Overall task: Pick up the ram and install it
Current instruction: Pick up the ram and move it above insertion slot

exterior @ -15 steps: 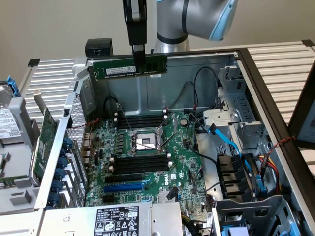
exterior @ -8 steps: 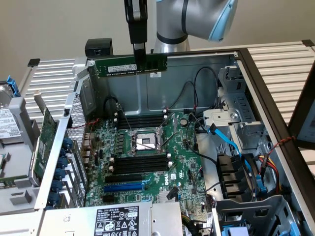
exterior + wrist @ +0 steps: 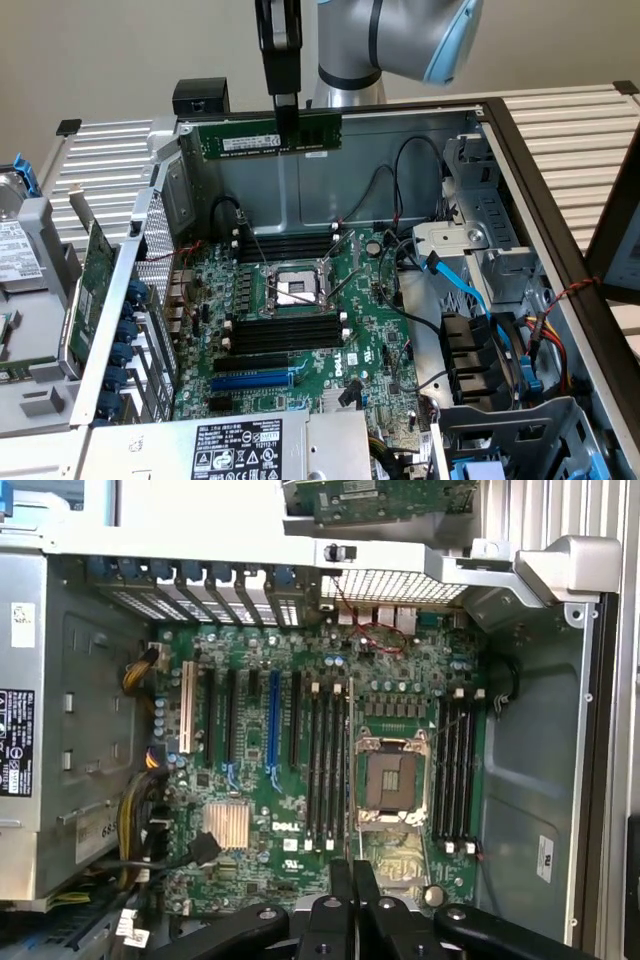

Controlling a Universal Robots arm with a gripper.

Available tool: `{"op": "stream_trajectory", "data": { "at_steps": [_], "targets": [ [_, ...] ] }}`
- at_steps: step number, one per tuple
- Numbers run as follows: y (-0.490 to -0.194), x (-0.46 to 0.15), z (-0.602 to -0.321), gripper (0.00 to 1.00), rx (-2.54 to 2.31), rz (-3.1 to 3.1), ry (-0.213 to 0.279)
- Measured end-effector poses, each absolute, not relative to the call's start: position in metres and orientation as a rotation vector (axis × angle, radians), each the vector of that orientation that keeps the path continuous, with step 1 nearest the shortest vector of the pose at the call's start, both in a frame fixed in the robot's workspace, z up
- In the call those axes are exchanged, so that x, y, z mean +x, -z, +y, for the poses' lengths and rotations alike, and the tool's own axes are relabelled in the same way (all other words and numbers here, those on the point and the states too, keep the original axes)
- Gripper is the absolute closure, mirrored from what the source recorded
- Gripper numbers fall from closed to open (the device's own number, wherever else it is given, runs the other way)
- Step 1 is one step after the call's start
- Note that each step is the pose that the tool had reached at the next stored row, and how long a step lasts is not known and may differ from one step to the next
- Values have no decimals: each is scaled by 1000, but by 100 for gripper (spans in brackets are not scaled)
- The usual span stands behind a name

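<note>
Gripper (image 3: 286,135) covers middle of the ram (image 3: 240,140); labels unreadable.

Ram (image 3: 245,138): green stick, white labels, long side level, raised above motherboard, seemingly clear of slots.

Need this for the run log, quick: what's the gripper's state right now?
Gripper: fingers closed on the ram, holding it lifted by its upper edge.

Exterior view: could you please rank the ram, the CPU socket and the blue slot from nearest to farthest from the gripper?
1. The ram, clamped in the gripper, high in the view.
2. The CPU socket, at the motherboard's middle.
3. The blue slot, lower on the motherboard.
</note>
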State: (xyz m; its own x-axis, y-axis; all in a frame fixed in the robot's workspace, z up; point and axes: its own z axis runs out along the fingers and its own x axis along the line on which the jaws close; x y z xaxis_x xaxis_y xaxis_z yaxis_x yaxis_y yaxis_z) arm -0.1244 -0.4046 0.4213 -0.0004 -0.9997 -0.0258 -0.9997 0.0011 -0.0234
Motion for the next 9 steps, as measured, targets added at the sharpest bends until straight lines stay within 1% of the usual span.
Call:
{"op": "stream_trajectory", "data": {
  "at_steps": [9],
  "targets": [
    [-409,-124,-389,88,-2189,2205,-3]
  ]
}}
